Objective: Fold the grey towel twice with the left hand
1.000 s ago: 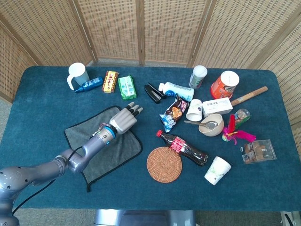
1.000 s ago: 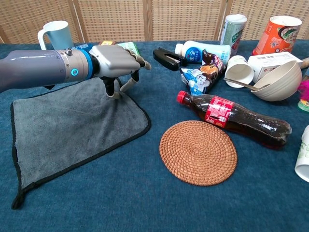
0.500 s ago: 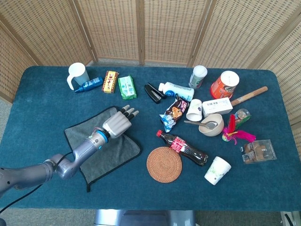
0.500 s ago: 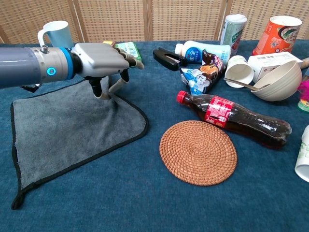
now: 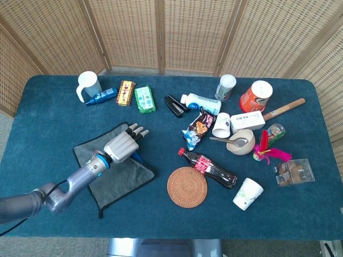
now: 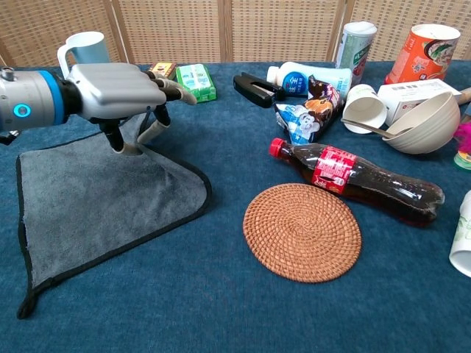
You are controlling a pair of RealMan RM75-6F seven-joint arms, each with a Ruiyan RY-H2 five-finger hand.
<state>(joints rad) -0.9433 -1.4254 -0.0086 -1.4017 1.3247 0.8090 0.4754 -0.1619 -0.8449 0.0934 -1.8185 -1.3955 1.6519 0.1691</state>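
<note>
The grey towel (image 6: 103,206), judged soft, light and limp, is pinched at its raised right edge by the left hand (image 6: 121,81); a black-bound edge is judged the best hold.

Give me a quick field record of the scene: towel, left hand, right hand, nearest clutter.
towel: grey towel with black edging, mostly flat, right edge lifted off the blue tablecloth
left hand: left hand pinches that raised edge
right hand: not in view
folds: none finished
nearest clutter: round woven rattan coaster, cola bottle lying on its side
</note>
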